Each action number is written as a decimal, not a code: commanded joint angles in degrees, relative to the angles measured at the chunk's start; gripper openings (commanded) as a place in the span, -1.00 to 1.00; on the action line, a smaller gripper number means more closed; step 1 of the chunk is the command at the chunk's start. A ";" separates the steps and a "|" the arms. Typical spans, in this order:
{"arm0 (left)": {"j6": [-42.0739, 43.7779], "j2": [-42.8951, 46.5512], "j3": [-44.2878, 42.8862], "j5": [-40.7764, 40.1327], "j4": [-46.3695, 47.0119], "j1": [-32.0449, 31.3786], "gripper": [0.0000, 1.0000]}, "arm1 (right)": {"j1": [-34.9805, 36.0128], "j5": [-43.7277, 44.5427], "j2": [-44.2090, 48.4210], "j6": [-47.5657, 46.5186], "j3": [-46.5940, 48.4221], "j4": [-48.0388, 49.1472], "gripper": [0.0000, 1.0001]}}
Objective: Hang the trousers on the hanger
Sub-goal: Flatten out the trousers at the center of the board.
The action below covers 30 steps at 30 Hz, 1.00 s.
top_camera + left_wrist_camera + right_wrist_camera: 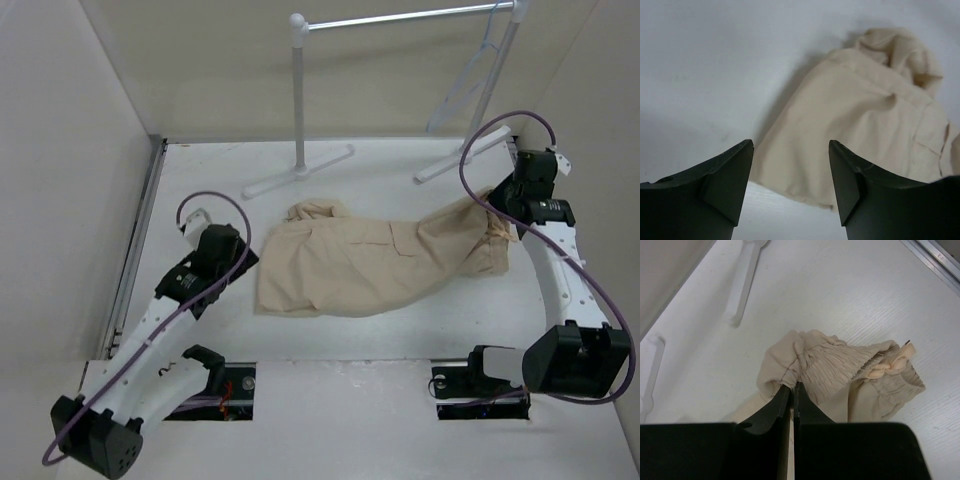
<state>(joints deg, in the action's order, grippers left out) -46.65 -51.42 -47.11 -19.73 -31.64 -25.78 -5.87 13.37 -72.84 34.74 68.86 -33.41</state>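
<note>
Two hands, one garment. The R hand (pixel 792 386) is closed on the trousers (pixel 360 265), pinching the gathered elastic waistband (pixel 835 365) at its edge. Cloth bunches just ahead of the tips. The L hand (pixel 790 145) is open with nothing between its fingers, and it hovers just short of the opposite end of the cloth. The trousers lie crumpled across the table (pixel 400 190). The hanger (pixel 478 75) hangs from the rack (pixel 298 100) bar at far right, well apart from the cloth.

Step in hand, as I judge it: secure both ends before lift.
1. I hold the R pinch firm. The bite looks thin, so slip is the risk.
2. I bring L fwd and down, then close on both layers.
3. I lift evenly, w/o dragging.

Containers: none in view.
</note>
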 commanded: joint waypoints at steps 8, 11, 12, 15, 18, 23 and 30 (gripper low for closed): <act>-24.45 6.78 23.11 13.05 5.33 -0.19 0.17 | 1.16 -2.64 4.46 0.50 -1.71 4.41 -1.00; -24.19 1.96 25.05 12.78 12.02 1.12 0.13 | 1.52 -3.52 5.42 0.59 -2.50 4.67 -1.00; -23.93 0.20 25.40 12.78 14.39 1.48 0.10 | 1.60 -3.61 5.69 0.59 -2.68 4.41 -1.00; -23.14 -3.42 24.97 13.40 21.25 1.57 -0.46 | 2.04 -3.70 6.65 0.59 -3.64 4.32 -1.00; -22.26 -1.77 20.59 12.61 18.22 2.27 -0.90 | 1.87 -3.52 7.97 0.77 -4.61 3.79 -1.00; -11.83 11.06 -0.03 -0.02 -1.02 7.53 -0.98 | 2.74 -3.17 15.42 0.68 -5.05 -0.16 -1.00; 3.31 12.22 -27.48 -9.54 -11.16 15.97 -0.99 | 6.79 -2.29 32.74 1.03 -3.65 -11.22 -1.00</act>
<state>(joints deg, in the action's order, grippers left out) -51.66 -39.97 -69.25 -22.17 -34.61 -12.08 -0.01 10.20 -45.45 35.00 62.96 -40.07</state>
